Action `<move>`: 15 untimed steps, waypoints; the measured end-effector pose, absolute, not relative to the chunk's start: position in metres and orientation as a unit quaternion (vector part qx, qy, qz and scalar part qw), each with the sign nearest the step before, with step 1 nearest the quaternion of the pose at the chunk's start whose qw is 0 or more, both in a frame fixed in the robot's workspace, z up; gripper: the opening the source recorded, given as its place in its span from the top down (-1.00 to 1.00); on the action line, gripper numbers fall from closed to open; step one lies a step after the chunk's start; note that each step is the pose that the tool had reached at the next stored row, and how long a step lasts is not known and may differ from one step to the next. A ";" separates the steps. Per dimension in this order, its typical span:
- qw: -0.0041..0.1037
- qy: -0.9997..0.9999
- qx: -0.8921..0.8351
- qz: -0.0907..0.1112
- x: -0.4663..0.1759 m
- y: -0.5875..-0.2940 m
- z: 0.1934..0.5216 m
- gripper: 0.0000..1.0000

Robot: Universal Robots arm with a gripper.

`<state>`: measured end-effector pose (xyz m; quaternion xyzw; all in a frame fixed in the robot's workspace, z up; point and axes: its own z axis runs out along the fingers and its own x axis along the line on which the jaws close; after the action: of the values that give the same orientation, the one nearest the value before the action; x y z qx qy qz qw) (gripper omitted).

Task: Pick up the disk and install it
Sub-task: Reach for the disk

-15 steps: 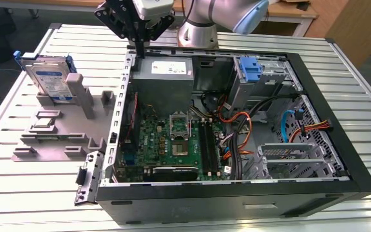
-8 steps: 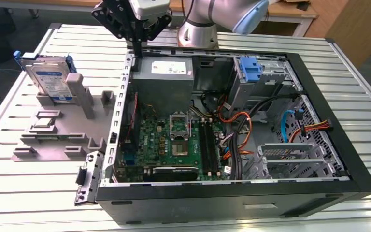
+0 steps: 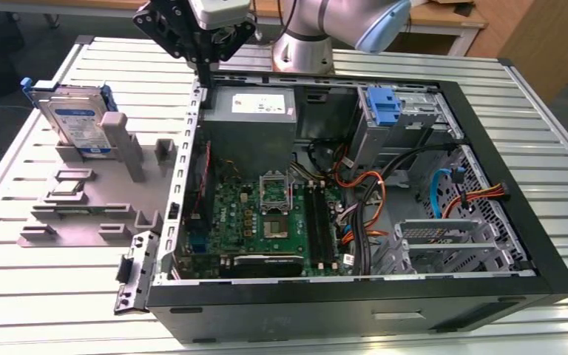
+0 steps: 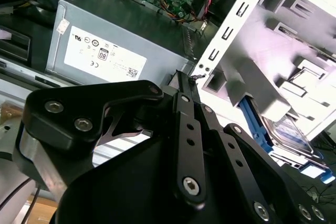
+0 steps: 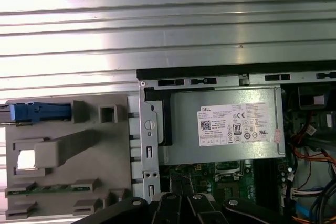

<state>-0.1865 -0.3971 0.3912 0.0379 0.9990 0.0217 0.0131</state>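
the disk [image 3: 72, 118] is stood on edge in the grey fixture [image 3: 86, 214] on the counter [image 3: 27, 296], at the exterior view's upper left, beside the open computer case [image 3: 521, 222]. the end effector [image 3: 205, 74] is held over the case's rear corner, well apart from the disk, pressed together and pinching nothing. the disk is judged heavy, rigid and shock-sensitive. it is best gripped across the long edges of its blue carrier [image 3: 29, 89]. counted: one disk, one fixture, one case, one power supply [image 3: 252, 107].
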 end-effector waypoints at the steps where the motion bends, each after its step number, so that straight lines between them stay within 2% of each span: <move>1: 0.013 0.999 0.038 0.022 -0.187 -0.397 0.391 0.80; 15: 0.013 0.999 0.038 0.022 -0.192 -0.397 0.391 0.80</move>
<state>-0.1922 -0.3972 0.3912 0.0379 0.9990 0.0217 0.0131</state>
